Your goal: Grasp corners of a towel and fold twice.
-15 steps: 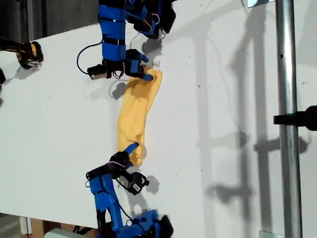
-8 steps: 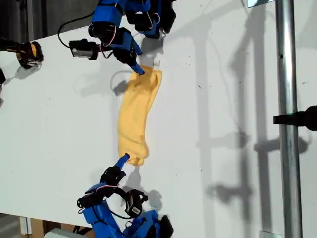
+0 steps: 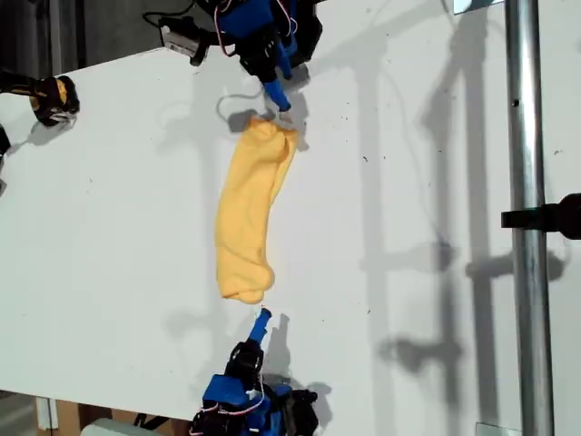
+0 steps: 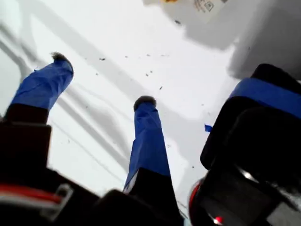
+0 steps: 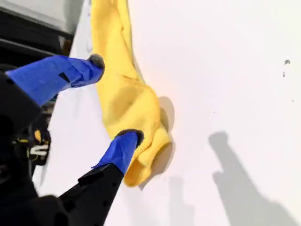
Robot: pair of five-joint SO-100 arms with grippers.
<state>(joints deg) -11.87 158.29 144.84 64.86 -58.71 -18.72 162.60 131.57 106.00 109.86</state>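
Observation:
The yellow-orange towel (image 3: pixel 250 213) lies bunched in a long narrow strip on the white table (image 3: pixel 408 272). Both its ends are free, and its corners are exposed at the bunched ends. My first gripper (image 3: pixel 277 91) hangs open just beyond the end nearer the exterior view's top, holding nothing. In its wrist view the blue fingers (image 4: pixel 148 136) stand apart over bare table, the towel's white tag (image 4: pixel 204 7) ahead of them. My second gripper (image 3: pixel 261 318) is open just short of the other end. In its wrist view the towel (image 5: pixel 127 99) lies beyond the spread fingertips (image 5: pixel 124 146).
A metal pole (image 3: pixel 525 218) with a black clamp (image 3: pixel 554 216) runs down the exterior view's right. A black-and-yellow object (image 3: pixel 50 98) sits at the table's edge on the exterior view's upper left. Both arm bases stand at the table's edges.
Both grippers have let go of the towel's ends and drawn back from them, one towards the exterior view's top, the other towards its bottom. The towel stays lying in its strip.

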